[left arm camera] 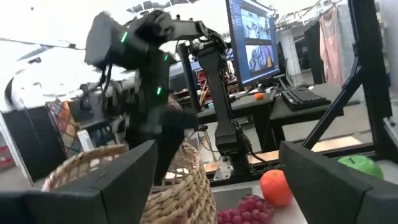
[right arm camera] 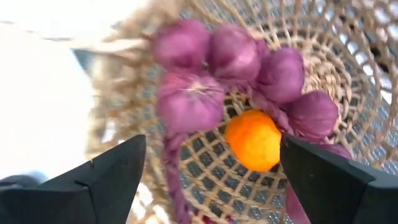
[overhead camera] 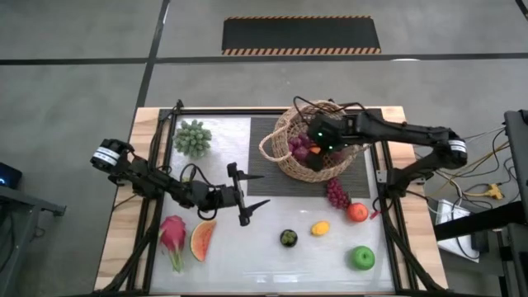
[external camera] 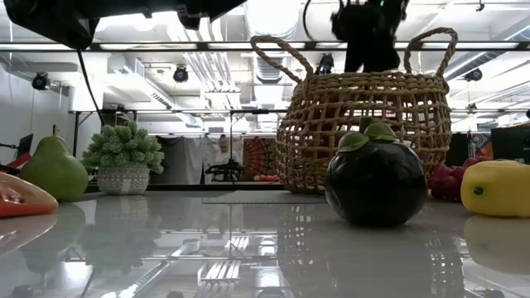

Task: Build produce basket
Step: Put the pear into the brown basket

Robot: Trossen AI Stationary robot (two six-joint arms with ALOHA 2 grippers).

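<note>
No readable writing shows. The basket [overhead camera: 312, 144] sits at the counter's [overhead camera: 272, 223] far edge, holding a purple onion string [right arm camera: 242, 68] and an orange [right arm camera: 253, 139]. The right gripper [overhead camera: 318, 148] hangs over it, fingers apart, empty. The left gripper [overhead camera: 247, 195] waits wide open above bare mid-counter.

Robotics lab, exposed ceiling ducts [external camera: 248, 62], monitor [left arm camera: 255, 40], keyboard [left arm camera: 305, 96]

No legible text, label, brand, number or sign appeared in any view. The bright computer monitor [left arm camera: 254, 38] on the desk beyond the counter showed only picture panels, its on-screen content too small to be read.
</note>
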